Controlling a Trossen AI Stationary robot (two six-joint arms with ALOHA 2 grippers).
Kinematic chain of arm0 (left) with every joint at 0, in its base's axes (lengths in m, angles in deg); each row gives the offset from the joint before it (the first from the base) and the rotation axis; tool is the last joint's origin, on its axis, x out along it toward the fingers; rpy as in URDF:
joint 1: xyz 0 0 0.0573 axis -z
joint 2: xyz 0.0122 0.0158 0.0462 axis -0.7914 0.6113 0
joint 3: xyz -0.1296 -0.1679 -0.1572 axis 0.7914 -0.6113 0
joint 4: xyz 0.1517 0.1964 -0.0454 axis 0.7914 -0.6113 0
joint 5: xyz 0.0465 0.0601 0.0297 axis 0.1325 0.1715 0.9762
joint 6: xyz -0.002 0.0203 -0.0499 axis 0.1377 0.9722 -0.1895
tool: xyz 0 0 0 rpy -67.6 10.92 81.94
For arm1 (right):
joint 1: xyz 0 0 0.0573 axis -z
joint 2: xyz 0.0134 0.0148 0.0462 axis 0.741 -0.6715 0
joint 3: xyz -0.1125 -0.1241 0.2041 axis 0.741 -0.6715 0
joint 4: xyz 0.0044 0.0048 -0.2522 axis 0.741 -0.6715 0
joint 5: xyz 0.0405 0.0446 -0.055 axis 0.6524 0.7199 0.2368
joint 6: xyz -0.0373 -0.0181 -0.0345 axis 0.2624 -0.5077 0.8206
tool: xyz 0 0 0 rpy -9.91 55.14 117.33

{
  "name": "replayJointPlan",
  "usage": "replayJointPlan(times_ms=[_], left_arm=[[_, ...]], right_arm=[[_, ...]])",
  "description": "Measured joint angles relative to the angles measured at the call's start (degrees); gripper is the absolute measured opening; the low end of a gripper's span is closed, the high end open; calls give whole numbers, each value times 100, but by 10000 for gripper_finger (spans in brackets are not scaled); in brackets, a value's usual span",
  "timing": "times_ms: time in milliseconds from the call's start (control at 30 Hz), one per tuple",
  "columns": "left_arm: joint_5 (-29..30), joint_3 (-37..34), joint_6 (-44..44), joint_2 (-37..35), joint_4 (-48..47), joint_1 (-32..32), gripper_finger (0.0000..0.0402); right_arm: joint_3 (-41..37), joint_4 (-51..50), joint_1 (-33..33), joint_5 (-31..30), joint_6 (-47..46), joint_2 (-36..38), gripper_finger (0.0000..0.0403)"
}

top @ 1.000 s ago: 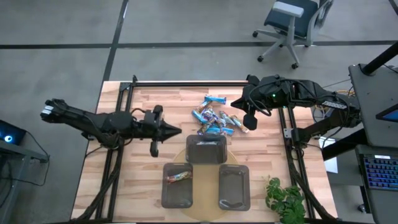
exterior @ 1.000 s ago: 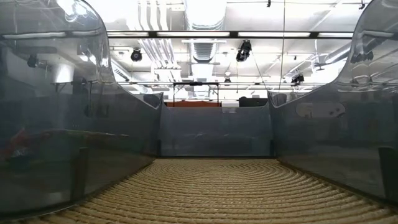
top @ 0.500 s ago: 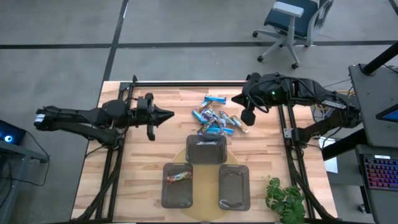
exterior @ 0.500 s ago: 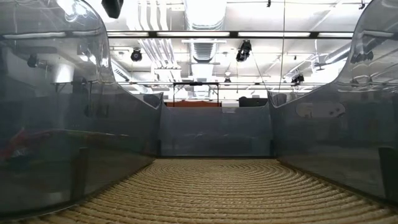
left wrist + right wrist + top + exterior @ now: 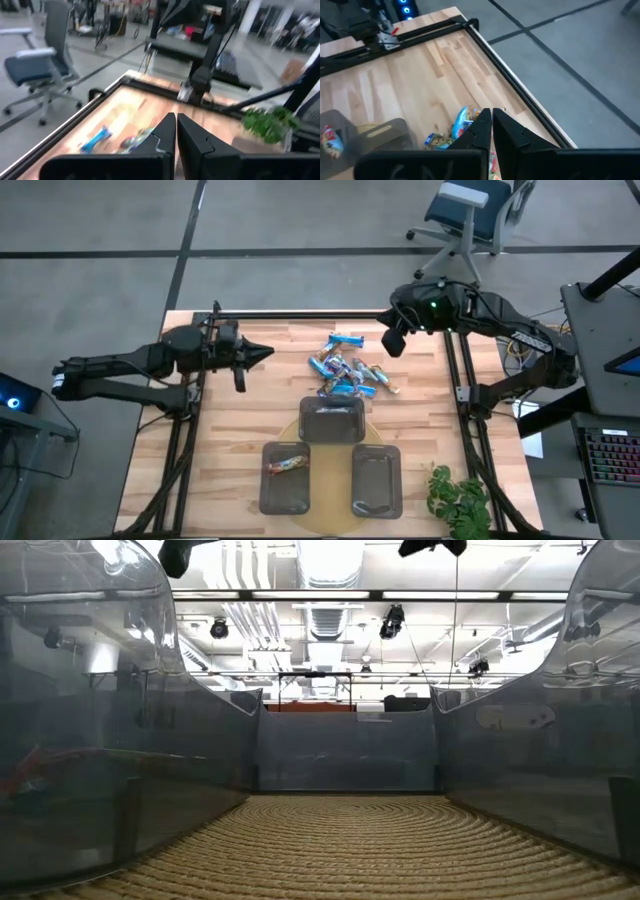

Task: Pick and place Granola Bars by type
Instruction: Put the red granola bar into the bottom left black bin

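The Granola Bars (image 5: 345, 370) lie in a loose pile of several on the wooden table, mostly blue wrappers with some tan ones. The left wrist view shows some of the Granola Bars (image 5: 97, 140), and so does the right wrist view (image 5: 461, 121). One bar (image 5: 287, 464) lies in the near left tray (image 5: 285, 490). My left gripper (image 5: 268, 352) is shut and empty, level above the table, left of the pile. My right gripper (image 5: 392, 346) is shut and empty, above the table's far right, beside the pile.
Three dark grey trays sit on a round woven mat near the front: one (image 5: 332, 420) just before the pile, one at near left, and one (image 5: 376, 480) at near right. A small green plant (image 5: 458, 498) stands at the near right corner. An office chair (image 5: 468, 215) stands beyond the table.
My left gripper has swung toward the far edge and drawn slightly further left, staying shut. My right gripper has moved away from the pile's right end toward the far edge, also shut. The bars and trays have not moved.
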Motion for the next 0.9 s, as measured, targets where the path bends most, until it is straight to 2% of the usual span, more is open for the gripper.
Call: replayJointPlan(times_ms=[133,300,700,900], left_arm=[[3,419,107,113,-649,-101,0],[4,641,284,172,-830,-140,0],[17,588,242,177,-1068,-148,0],[17,586,193,177,-1066,-148,0]], right_arm=[[0,-19,167,201,-27,-193,10],[-1,-134,259,645,-55,-562,36],[-2,-988,422,792,-600,-1484,183],[-2,-983,522,790,-678,-1948,219]])
